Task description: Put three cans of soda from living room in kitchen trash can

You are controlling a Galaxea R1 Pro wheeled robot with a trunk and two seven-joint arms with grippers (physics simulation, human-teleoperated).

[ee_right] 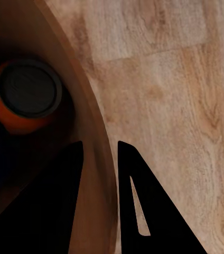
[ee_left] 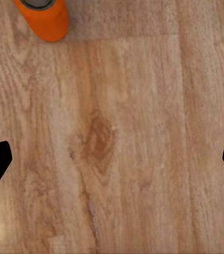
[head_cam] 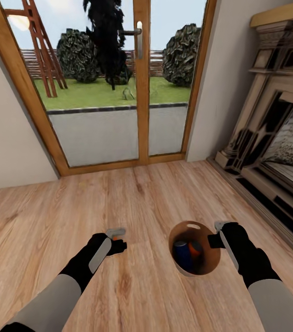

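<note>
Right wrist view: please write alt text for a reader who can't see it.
The right gripper pinches the rim of the trash can, one finger inside the coppery wall and one outside. Inside stands an orange soda can with a grey top, with something dark beside it. Light wood floor lies beyond.

No writing, label, brand, number or sign can be read anywhere: the orange can (ee_left: 42, 18) on the floor and the cans in the bin show plain surfaces.

Wood plank floor (head_cam: 146, 193); glazed door (head_cam: 119, 83) (garden beyond); fireplace (head_cam: 275, 133).
</note>
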